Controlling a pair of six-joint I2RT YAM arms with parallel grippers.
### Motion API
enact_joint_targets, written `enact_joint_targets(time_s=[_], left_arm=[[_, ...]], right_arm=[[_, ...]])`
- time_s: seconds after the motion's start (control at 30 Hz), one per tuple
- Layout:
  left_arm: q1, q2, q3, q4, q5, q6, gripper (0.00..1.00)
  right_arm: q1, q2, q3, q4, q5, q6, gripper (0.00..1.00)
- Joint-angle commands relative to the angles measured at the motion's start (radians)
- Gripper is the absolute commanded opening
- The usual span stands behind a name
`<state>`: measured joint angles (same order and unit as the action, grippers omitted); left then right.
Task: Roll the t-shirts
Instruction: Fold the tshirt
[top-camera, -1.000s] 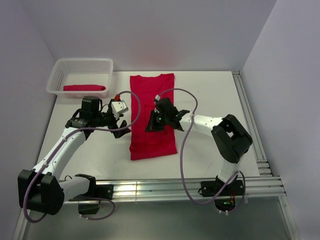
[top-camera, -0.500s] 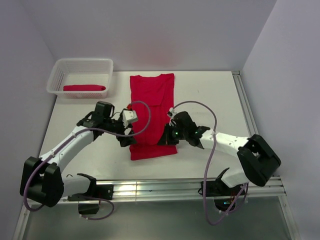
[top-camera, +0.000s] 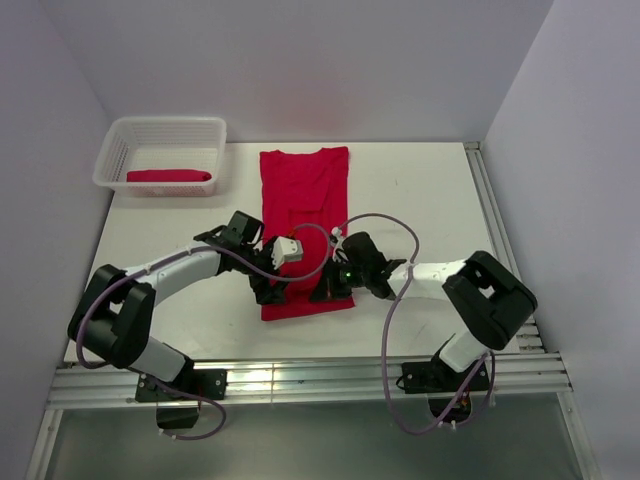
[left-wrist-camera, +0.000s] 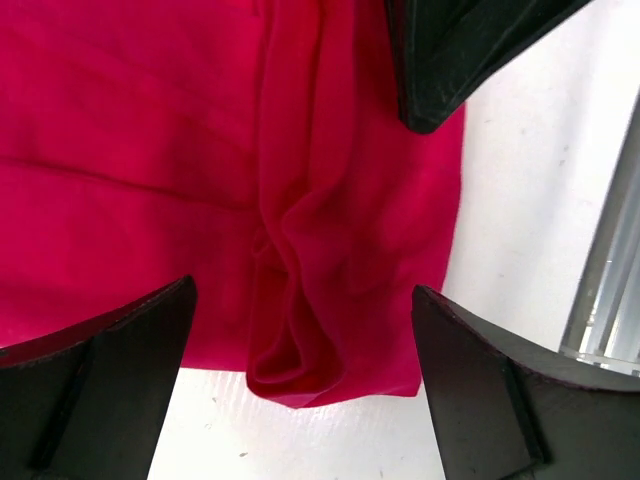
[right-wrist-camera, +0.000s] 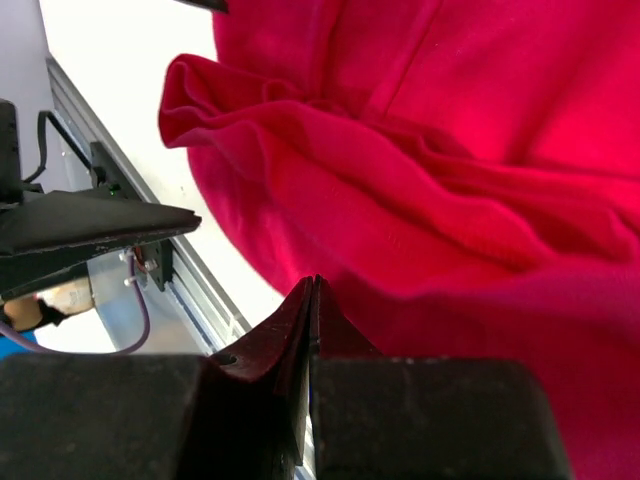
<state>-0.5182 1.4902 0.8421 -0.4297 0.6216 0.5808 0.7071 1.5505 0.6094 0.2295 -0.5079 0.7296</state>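
One red t-shirt (top-camera: 305, 190) lies folded into a long strip down the middle of the table. Its near hem is bunched into a small raised fold (left-wrist-camera: 300, 350). My left gripper (top-camera: 272, 292) hovers open over that hem, its jaws (left-wrist-camera: 300, 385) wide on either side of the fold and touching no cloth. My right gripper (top-camera: 328, 290) is shut at the hem's right side, tips (right-wrist-camera: 315, 285) against the rumpled cloth (right-wrist-camera: 450, 150); no cloth shows between them. A second red t-shirt (top-camera: 168, 176) lies rolled in the white basket (top-camera: 160, 122).
The basket stands at the far left corner against the wall. Aluminium rails run along the table's near edge (top-camera: 300, 378) and right side (top-camera: 500, 240); the near rail (left-wrist-camera: 610, 280) is close to the hem. Both arms' cables loop over the shirt.
Both grippers moved from the shirt's middle down to its near hem. The left one came in from the left side over the cloth. The hem is now slightly bunched.
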Motion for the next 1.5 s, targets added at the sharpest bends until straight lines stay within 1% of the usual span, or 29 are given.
enact_joint_targets(time_s=[0.0, 0.07, 0.13, 0.27, 0.3, 0.37, 0.5, 0.6, 0.7, 0.87, 1.03, 1.17, 1.27, 1.33, 1.37, 1.4, 1.43, 1.47], left_arm=[[-0.006, 0.005, 0.025, 0.035, -0.036, -0.012, 0.94], [-0.008, 0.021, 0.022, 0.042, -0.049, -0.012, 0.94], [-0.009, 0.036, 0.015, 0.074, -0.068, -0.024, 0.94], [-0.008, 0.079, 0.021, 0.112, -0.15, -0.038, 0.94], [-0.005, 0.091, 0.026, 0.112, -0.158, -0.033, 0.94], [-0.003, 0.126, 0.044, 0.115, -0.175, -0.041, 0.93], [0.009, 0.159, 0.055, 0.123, -0.197, -0.056, 0.91], [0.036, 0.139, 0.054, 0.128, -0.159, -0.061, 0.9], [0.076, 0.116, 0.069, 0.105, -0.114, -0.067, 0.9], [0.119, 0.087, 0.068, 0.083, -0.109, -0.056, 0.9], [0.161, 0.045, 0.057, 0.054, -0.06, -0.045, 0.91], [0.165, 0.047, 0.051, 0.048, -0.085, -0.041, 0.91], [0.178, -0.001, 0.042, 0.049, -0.051, -0.018, 0.89], [0.197, -0.08, 0.037, 0.052, -0.01, -0.004, 0.91], [0.205, -0.106, 0.044, 0.052, 0.001, -0.001, 0.92], [0.21, -0.157, 0.048, 0.063, -0.003, -0.01, 0.94], [0.211, -0.178, 0.051, 0.068, -0.013, -0.021, 0.98], [0.211, -0.197, 0.064, 0.069, -0.02, -0.03, 1.0]], right_arm=[[-0.009, 0.051, 0.047, 0.1, -0.05, -0.001, 0.02], [-0.023, 0.065, 0.038, 0.128, -0.06, -0.004, 0.02], [-0.044, 0.089, 0.01, 0.209, -0.108, 0.011, 0.02], [-0.127, 0.141, -0.014, 0.347, -0.187, 0.042, 0.01], [-0.138, 0.169, -0.019, 0.408, -0.201, 0.066, 0.01], [-0.162, 0.2, -0.017, 0.45, -0.23, 0.082, 0.01], [-0.175, 0.279, 0.001, 0.472, -0.23, 0.079, 0.0], [-0.19, 0.312, -0.006, 0.487, -0.216, 0.079, 0.0], [-0.216, 0.321, -0.025, 0.504, -0.198, 0.085, 0.0], [-0.247, 0.303, -0.065, 0.536, -0.179, 0.091, 0.0], [-0.253, 0.284, -0.076, 0.522, -0.169, 0.083, 0.0], [-0.253, 0.264, -0.076, 0.496, -0.15, 0.068, 0.0], [-0.251, 0.223, -0.062, 0.459, -0.167, 0.045, 0.0], [-0.25, 0.189, -0.008, 0.374, -0.181, 0.027, 0.0], [-0.248, 0.165, 0.015, 0.322, -0.175, -0.011, 0.0], [-0.244, 0.102, 0.053, 0.221, -0.137, -0.027, 0.0], [-0.242, 0.068, 0.065, 0.182, -0.12, -0.041, 0.0], [-0.241, 0.006, 0.073, 0.15, -0.11, -0.054, 0.02]])
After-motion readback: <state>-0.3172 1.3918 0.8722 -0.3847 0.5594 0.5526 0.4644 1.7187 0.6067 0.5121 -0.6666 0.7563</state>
